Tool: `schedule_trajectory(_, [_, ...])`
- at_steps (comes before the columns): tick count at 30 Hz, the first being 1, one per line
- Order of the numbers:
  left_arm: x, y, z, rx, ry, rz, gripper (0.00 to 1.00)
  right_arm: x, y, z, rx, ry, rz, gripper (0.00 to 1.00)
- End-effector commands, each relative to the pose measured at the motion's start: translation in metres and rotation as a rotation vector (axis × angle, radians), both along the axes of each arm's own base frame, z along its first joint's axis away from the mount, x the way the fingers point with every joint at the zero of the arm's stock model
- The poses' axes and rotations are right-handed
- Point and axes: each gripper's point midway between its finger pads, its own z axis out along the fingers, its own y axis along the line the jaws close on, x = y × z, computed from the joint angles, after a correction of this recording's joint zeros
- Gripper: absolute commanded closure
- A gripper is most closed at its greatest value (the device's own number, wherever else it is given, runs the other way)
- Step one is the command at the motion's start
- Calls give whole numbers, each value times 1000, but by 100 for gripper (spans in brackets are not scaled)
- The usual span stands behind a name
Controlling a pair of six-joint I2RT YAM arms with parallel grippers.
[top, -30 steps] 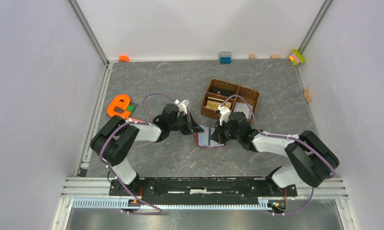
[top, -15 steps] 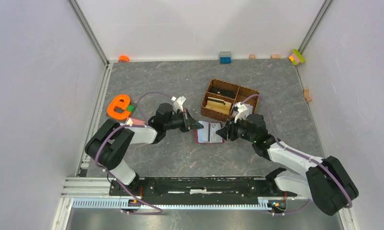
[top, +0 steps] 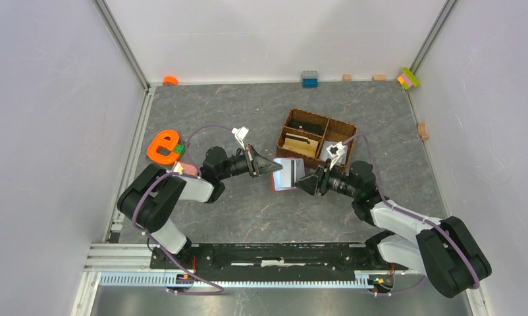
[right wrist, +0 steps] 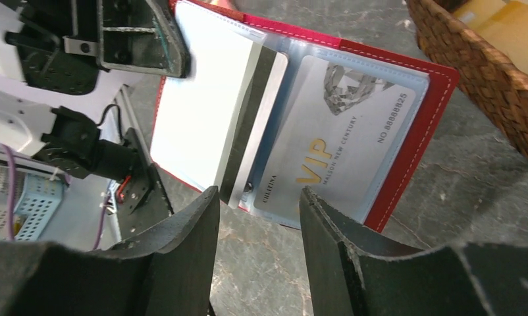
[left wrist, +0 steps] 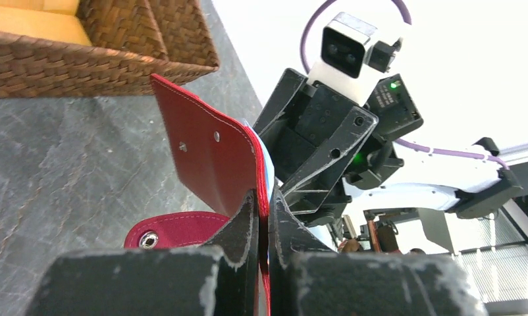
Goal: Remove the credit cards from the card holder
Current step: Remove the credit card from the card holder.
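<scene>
The dark red card holder [top: 276,187] is lifted, open and tilted, between the two arms. My left gripper [top: 272,168] is shut on its left edge; in the left wrist view the fingers [left wrist: 245,220] pinch the red cover [left wrist: 209,155], with the snap tab [left wrist: 172,232] hanging below. My right gripper [right wrist: 258,197] stands open just short of the holder's [right wrist: 406,151] lower edge, nothing between its jaws. Clear sleeves show the credit cards: a white-grey VIP card [right wrist: 340,148] and a card with a dark stripe [right wrist: 251,131]. From above the right gripper [top: 305,183] sits right of the holder.
A brown wicker basket [top: 284,128] with compartments stands just behind the holder, close to the right wrist [right wrist: 492,72]. An orange letter e [top: 161,146] lies at the left. A blue block [top: 309,78] and small coloured blocks [top: 409,78] lie along the back wall.
The right gripper opened, let go of the holder and rose beside it. The left gripper raised the holder off the table and tilted it.
</scene>
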Motion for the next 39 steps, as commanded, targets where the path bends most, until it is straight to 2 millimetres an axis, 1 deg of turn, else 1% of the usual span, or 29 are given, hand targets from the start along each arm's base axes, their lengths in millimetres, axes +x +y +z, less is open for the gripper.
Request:
schedule_trajectory(1, [-7, 1, 34, -121, -64, -43, 98, -7, 9, 34, 124, -75, 71, 47])
schedule_trajectory(7, [-9, 0, 36, -135, -60, -53, 98, -17, 8, 53, 217, -110, 106, 48])
schedule_trajectory(9, [-10, 0, 37, -144, -62, -56, 98, -18, 7, 54, 225, -114, 109, 49])
schedule_trajectory(13, [-11, -1, 38, -148, -64, -64, 98, -23, 8, 63, 259, -133, 128, 56])
schedule_trajectory(15, [-12, -2, 39, -149, -69, -68, 98, -26, 7, 68, 281, -141, 139, 58])
schedule_trajectory(24, [-23, -6, 50, -168, -117, -106, 98, -31, 8, 70, 318, -120, 160, 61])
schedule_trajectory(30, [-29, -5, 59, -183, -155, -116, 98, -24, 2, 64, 314, -90, 120, 59])
schedule_trajectory(35, [-37, -13, 61, -187, -164, -155, 98, -25, -1, 68, 335, -98, 121, 59])
schedule_trajectory(39, [-41, -14, 64, -186, -182, -170, 98, -28, -3, 73, 360, -109, 125, 59])
